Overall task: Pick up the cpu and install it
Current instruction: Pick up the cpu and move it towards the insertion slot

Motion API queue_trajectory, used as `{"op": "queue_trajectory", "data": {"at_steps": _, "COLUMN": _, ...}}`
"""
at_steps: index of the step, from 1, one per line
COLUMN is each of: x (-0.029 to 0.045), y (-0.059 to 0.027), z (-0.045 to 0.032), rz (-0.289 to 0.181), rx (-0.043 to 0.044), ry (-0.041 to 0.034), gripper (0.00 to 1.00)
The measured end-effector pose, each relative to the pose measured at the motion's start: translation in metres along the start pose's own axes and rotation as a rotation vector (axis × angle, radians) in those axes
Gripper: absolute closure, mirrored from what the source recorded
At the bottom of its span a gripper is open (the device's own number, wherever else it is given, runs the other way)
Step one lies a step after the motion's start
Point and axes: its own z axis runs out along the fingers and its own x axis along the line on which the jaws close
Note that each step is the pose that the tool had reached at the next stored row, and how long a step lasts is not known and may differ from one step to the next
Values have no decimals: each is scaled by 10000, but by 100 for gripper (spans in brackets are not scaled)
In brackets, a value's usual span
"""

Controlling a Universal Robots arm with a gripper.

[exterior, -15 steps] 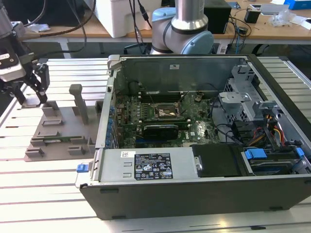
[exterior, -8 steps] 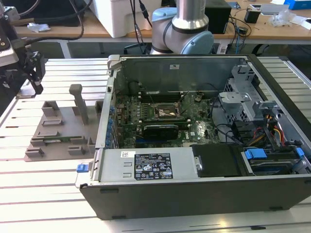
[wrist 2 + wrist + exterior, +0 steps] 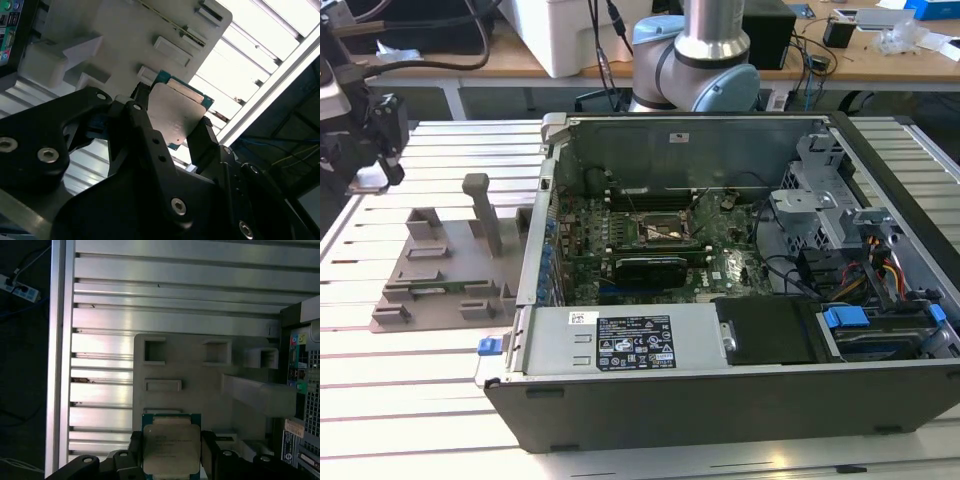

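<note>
The pincer (image 3: 370,178) hangs at the exterior view's upper left, its fingers (image 3: 134,447) clamped on the cpu (image 3: 171,450) (silver top towards both wrist cameras), above the edge of the grey block (image 3: 445,275). The open case (image 3: 720,390) lies to the exterior view's right.

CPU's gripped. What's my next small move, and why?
Likely start carrying it toward the exterior view's right: the gripper holds the cpu by its edges over the grey fixture, while the socket sits inside the computer case.
</note>
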Motion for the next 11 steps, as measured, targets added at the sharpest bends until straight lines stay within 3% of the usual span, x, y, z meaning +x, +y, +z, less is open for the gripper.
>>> {"op": "queue_trajectory", "data": {"at_steps": 5, "x": -4, "y": -2, "z": -60, "rz": 0, "rx": 0, "ry": 0, "gripper": 45}}
{"op": "queue_trajectory", "data": {"at_steps": 11, "x": -15, "y": -4, "z": -192, "rz": 0, "rx": 0, "ry": -1, "gripper": 45}}
